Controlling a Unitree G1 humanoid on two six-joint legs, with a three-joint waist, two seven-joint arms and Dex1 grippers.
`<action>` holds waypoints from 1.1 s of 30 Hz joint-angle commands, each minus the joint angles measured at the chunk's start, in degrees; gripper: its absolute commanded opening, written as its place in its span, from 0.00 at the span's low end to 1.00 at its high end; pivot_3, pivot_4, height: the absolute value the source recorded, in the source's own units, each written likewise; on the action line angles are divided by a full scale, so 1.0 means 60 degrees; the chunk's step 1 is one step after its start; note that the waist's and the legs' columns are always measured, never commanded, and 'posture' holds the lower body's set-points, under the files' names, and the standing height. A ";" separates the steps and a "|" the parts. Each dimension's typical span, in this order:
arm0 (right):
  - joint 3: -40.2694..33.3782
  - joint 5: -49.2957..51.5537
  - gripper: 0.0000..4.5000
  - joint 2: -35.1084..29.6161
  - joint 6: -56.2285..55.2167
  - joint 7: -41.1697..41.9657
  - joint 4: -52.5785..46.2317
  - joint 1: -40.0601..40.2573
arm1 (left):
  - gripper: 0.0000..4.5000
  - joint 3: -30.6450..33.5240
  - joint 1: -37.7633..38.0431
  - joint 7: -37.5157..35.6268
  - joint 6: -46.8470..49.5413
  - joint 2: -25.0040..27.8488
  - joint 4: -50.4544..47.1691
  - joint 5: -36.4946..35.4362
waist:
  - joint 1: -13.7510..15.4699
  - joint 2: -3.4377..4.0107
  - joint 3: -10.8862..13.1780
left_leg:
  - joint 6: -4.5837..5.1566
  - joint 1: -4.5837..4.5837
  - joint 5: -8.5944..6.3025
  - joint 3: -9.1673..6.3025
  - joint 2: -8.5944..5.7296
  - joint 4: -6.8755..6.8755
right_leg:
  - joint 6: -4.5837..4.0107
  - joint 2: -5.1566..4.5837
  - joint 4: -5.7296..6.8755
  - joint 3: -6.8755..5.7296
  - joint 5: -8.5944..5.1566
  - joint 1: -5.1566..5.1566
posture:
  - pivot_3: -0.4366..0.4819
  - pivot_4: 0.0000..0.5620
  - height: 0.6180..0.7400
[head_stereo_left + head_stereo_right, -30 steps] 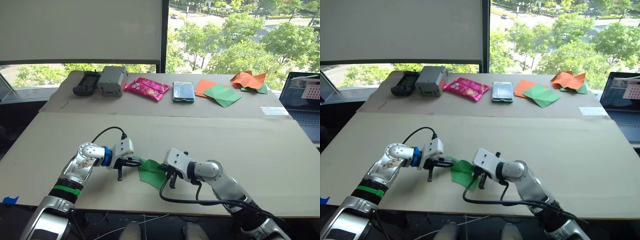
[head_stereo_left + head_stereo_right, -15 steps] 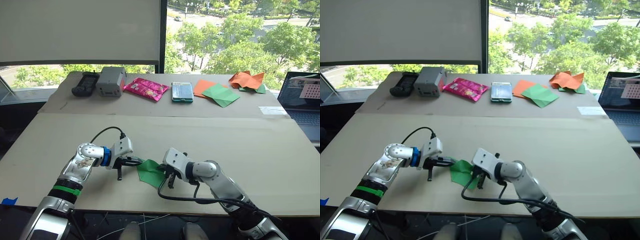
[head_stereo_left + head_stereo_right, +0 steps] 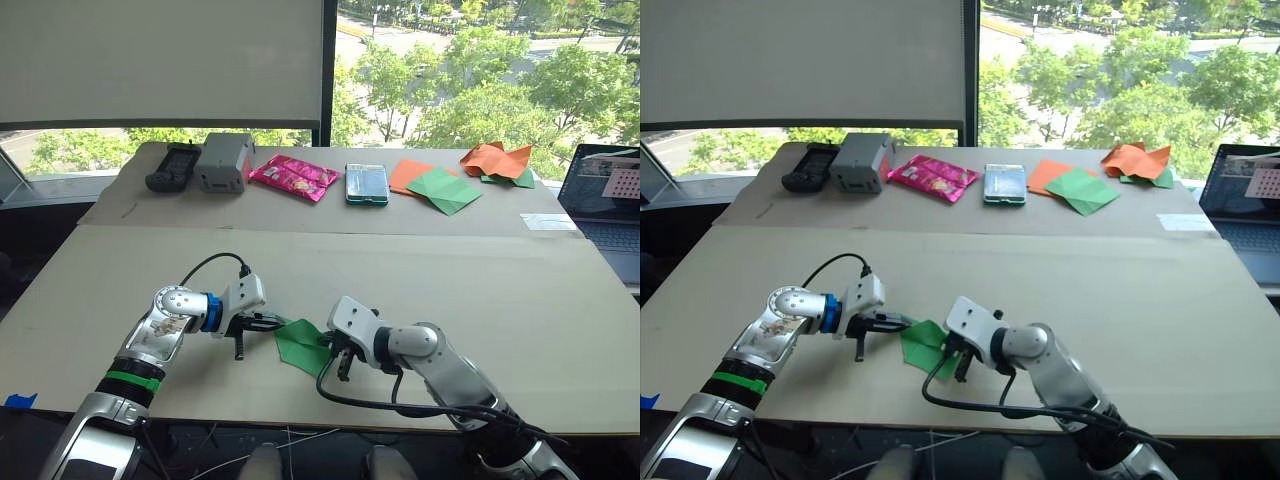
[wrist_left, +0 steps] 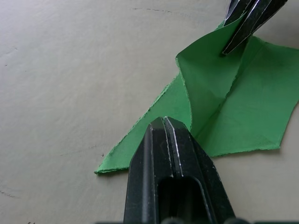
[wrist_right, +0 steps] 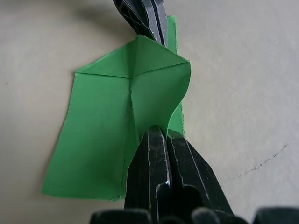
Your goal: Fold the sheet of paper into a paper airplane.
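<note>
On your table [image 3: 520, 330], the part-folded sheet of paper [image 3: 303, 346] lies near the front edge, between your arms. Your left gripper [image 4: 164, 122] has its fingers pressed together on one edge; your right gripper [image 5: 161, 132] is pinched closed on the raised flap opposite. No writing is legible anywhere.

No legible text, label, brand, number or sign on anything in view.
</note>
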 commanded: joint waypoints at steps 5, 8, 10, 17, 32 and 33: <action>0.0202 -0.0093 0.01 -0.0096 0.0228 -0.0217 0.0083 -0.0010 | 0.00 0.0436 -0.0138 -0.0074 0.0573 0.0378 -0.0724 -0.0293 | -0.0014 0.0000 0.0000 | 0.0001 -0.0001 0.0000 0.0000 0.0001 -0.0001 | 0.0000 0.0000 0.0001 0.0000 0.0000 -0.0003 | 0.48 0.27 0.84; 0.0209 -0.0065 0.01 -0.0106 0.0235 -0.0232 0.0051 -0.0009 | 0.00 0.0805 -0.0320 -0.0234 0.1077 0.0603 -0.1284 -0.0738 | -0.0012 0.0000 0.0000 | 0.0001 -0.0008 0.0000 0.0000 0.0002 -0.0001 | 0.0000 0.0000 0.0001 0.0000 0.0000 -0.0009 | 0.48 0.27 0.84; 0.0213 -0.0056 0.01 -0.0108 0.0260 -0.0236 0.0023 -0.0011 | 0.00 0.0956 -0.0320 -0.0306 0.1405 0.0654 -0.1673 -0.1035 | -0.0007 0.0000 0.0000 | -0.0001 -0.0007 -0.0001 0.0000 0.0002 -0.0001 | 0.0000 0.0000 0.0000 0.0000 0.0000 -0.0008 | 0.48 0.27 0.84; 0.0216 -0.0034 0.01 -0.0091 0.0284 -0.0253 0.0065 -0.0071 | 0.00 0.0874 0.0083 -0.0627 0.2456 0.0693 -0.3010 -0.1857 | -0.0031 0.0003 -0.0001 | -0.0002 -0.0006 -0.0001 0.0000 0.0002 -0.0002 | 0.0000 0.0000 -0.0003 0.0000 0.0000 -0.0007 | 0.48 0.27 0.84; 0.0265 0.0023 0.01 -0.0123 0.0562 -0.0370 -0.0264 -0.0026 | 0.00 -0.0350 0.0039 -0.0015 0.0820 0.0151 -0.1559 -0.0210 | 0.0014 0.0006 -0.0003 | 0.0001 -0.0011 0.0001 0.0000 0.0001 0.0001 | 0.0000 0.0000 -0.0007 0.0000 0.0000 -0.0009 | 0.48 0.27 0.84; 0.0265 0.0028 0.01 -0.0125 0.0573 -0.0375 -0.0282 -0.0025 | 0.00 -0.0376 0.0021 0.0030 0.0718 0.0100 -0.1398 -0.0125 | 0.0013 0.0006 -0.0003 | 0.0001 -0.0013 0.0001 0.0000 0.0001 0.0000 | 0.0000 0.0000 -0.0007 0.0000 0.0000 -0.0013 | 0.48 0.27 0.84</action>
